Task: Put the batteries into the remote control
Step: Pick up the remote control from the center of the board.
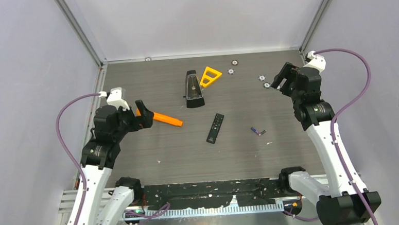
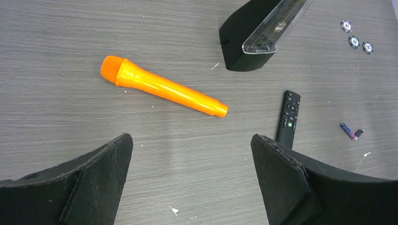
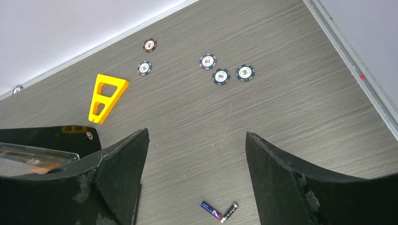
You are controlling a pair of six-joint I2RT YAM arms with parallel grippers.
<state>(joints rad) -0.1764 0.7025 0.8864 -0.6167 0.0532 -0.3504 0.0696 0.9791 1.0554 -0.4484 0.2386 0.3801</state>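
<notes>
The remote control (image 1: pixel 215 127) is a slim black bar lying flat, buttons up, near the middle of the table; in the left wrist view the remote control (image 2: pixel 289 115) is partly behind a finger of my left gripper. Two batteries (image 1: pixel 256 131) lie in a V to its right, one purple-blue, one dark; the batteries (image 3: pixel 211 210) show low between my right fingers, and small in the left wrist view (image 2: pixel 348 131). My left gripper (image 1: pixel 144 114) hovers open at the left, my right gripper (image 1: pixel 283 78) open at the far right. Neither holds anything.
An orange microphone-shaped toy (image 1: pixel 166 119) lies just beside the left gripper. A tapered black case with a clear front (image 1: pixel 191 89) and a yellow triangular piece (image 1: pixel 209 76) sit behind the remote. Several poker chips (image 3: pixel 220 76) lie near the right gripper. Walls enclose three sides.
</notes>
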